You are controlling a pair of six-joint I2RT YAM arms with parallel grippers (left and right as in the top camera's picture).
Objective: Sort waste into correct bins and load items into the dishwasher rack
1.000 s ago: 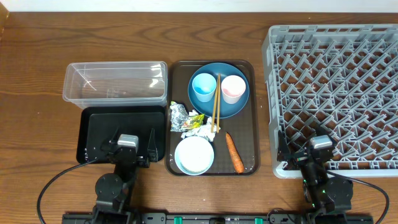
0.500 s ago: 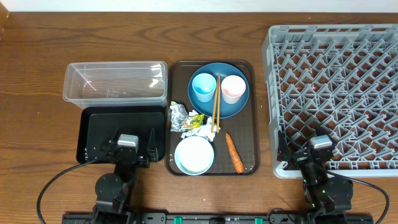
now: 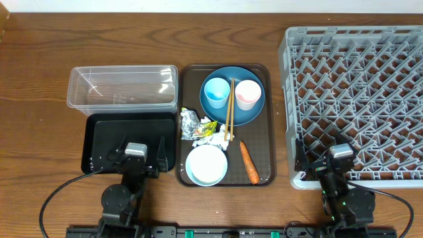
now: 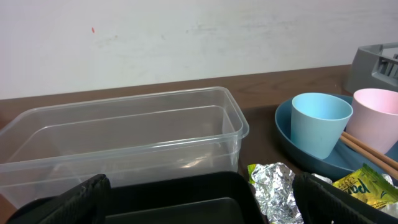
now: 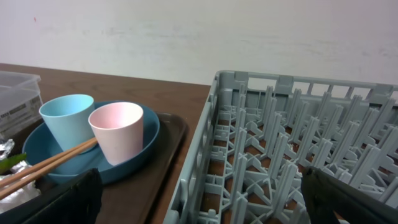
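A flat brown serving tray lies on the dark wooden table, white wall behind

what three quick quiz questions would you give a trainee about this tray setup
1. True or false: the carrot lies on the brown tray, right of the white bowl in the overhead view.
2. In the overhead view, the cup left of the chopsticks is: A) pink B) light blue C) white.
3. How many cups stand on the dark-blue plate?

Key: 1 true; 2 B; 3 two.
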